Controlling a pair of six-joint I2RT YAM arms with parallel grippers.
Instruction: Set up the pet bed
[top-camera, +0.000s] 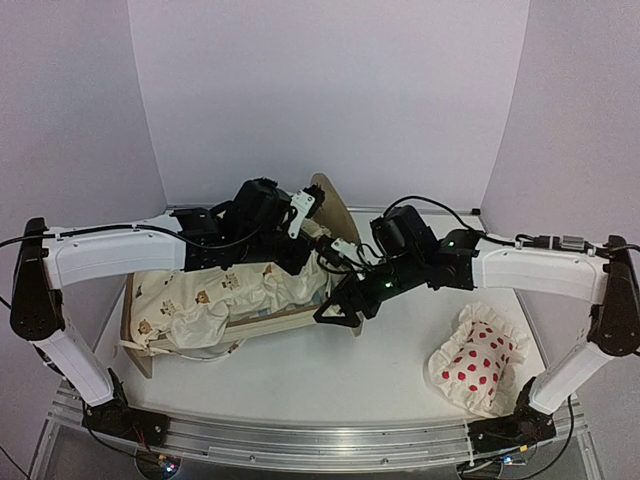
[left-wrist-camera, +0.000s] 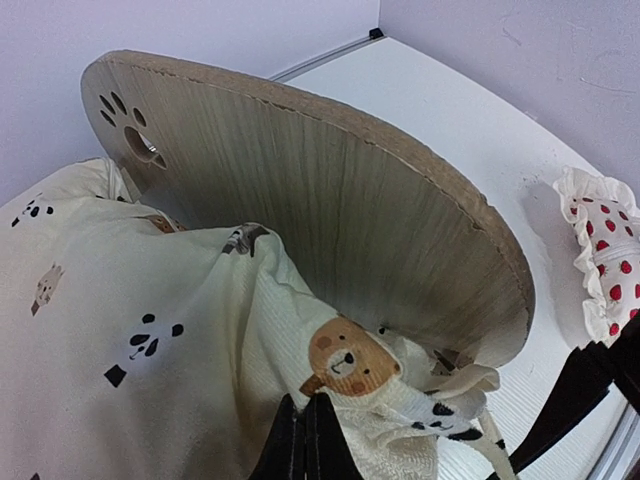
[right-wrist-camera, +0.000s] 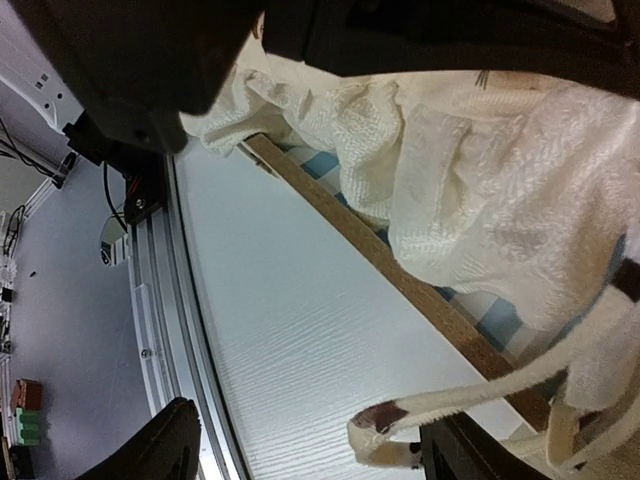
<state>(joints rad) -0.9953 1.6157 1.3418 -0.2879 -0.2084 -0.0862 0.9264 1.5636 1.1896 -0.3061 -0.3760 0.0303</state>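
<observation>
Hovering prob. just beside pet bed (top-camera: 337, 208): R gripper (top-camera: 341, 314).

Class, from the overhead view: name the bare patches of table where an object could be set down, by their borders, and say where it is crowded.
Free: the table strip between the pet bed and the near rail; the gap between the right gripper and the pillow. Crowded: the bed's right end, where the left gripper meets the right one over the cushion.
</observation>
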